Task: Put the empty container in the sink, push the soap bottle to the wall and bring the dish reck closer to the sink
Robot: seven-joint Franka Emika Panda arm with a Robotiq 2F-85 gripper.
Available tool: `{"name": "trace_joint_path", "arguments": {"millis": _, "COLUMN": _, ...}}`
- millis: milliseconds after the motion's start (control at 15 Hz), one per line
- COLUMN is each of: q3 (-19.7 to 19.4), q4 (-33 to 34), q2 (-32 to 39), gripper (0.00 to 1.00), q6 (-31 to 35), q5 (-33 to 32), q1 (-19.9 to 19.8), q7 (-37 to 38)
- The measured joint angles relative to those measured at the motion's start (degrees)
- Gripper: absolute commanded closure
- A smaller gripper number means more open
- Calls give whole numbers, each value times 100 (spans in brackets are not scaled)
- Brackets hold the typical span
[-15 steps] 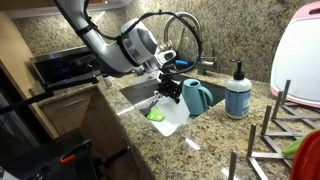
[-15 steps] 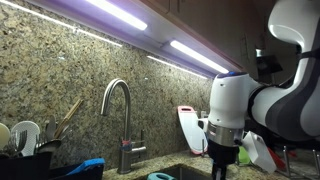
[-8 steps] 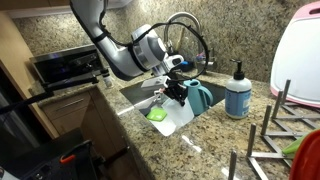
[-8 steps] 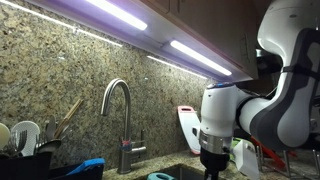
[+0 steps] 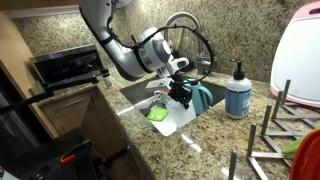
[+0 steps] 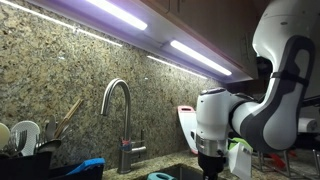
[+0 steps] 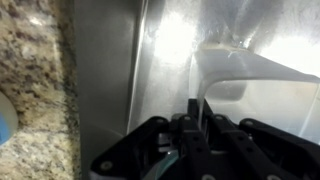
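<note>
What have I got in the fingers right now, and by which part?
The empty container, pinched by its thin side wall at the rim, down at the sink.

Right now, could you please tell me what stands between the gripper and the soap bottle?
The teal jug stands between the gripper and the soap bottle, as seen in an exterior view.

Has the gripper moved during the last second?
Yes. The gripper, shut on the empty container, has shifted slightly toward the soap bottle.
</note>
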Motion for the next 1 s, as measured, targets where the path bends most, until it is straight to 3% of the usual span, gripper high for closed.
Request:
{"name": "trace_joint_path", "arguments": {"millis": 67, "q3": -28, "q4": 15, "q2": 7, "gripper": 67, "q6": -50, "q5": 201, "q1": 43, "q7": -88}}
{"name": "trace_joint_path", "arguments": {"millis": 333, "q3": -378, "q4": 29, "q2": 28, "gripper": 38, "q6": -246, "q5": 1015, "q1": 433, "q7": -477}}
{"name": "trace_joint_path", "arguments": {"millis": 667, "q3": -855, "q4": 32, "q2": 88, "gripper": 0, "q6": -265, "q5": 1338, "q1": 970, "q7": -547}}
{"name": "trace_joint_path", "arguments": {"millis": 1000, "q3": -1266, "q4": 29, "q2": 110, "gripper": 0, "q6": -265, "q5": 1322, "q1": 1516, "q7": -542}}
